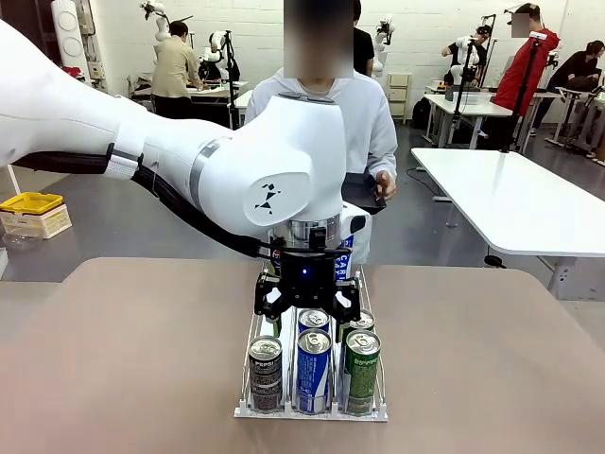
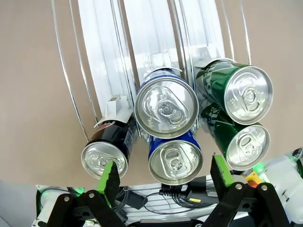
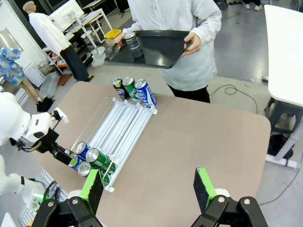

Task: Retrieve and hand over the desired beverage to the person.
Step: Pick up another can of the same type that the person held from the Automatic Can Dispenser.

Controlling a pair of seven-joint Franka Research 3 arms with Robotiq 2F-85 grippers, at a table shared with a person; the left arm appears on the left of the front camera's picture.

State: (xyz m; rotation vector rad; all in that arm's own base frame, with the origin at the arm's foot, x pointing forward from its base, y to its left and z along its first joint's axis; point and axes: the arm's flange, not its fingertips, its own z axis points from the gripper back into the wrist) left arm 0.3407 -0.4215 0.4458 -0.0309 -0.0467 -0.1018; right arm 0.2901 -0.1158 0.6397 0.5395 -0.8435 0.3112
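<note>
Hovering over the rack (image 1: 310, 413) by the table's (image 1: 113, 359) near edge, the left gripper (image 1: 305, 310) is spread wide and empty above the middle-lane blue cans (image 1: 314, 364). Descend straight, jaws clearing the black can (image 1: 266, 371) and green cans (image 1: 361, 364). The right gripper (image 3: 149, 182) hangs open, empty.

Drink cans (image 2: 165, 108) with bright, mirror-smooth metal tops and glossy printed sides; a rack (image 2: 102, 56) of clear, shiny plastic channels and thin wire rails; a smooth, matt tan table (image 1: 123, 359); the left arm (image 1: 274, 161) in glossy white plastic; matt green gripper pads (image 2: 110, 177); the person (image 3: 189, 19) in soft white cloth, with a smooth black plastic tray (image 3: 161, 47).
</note>
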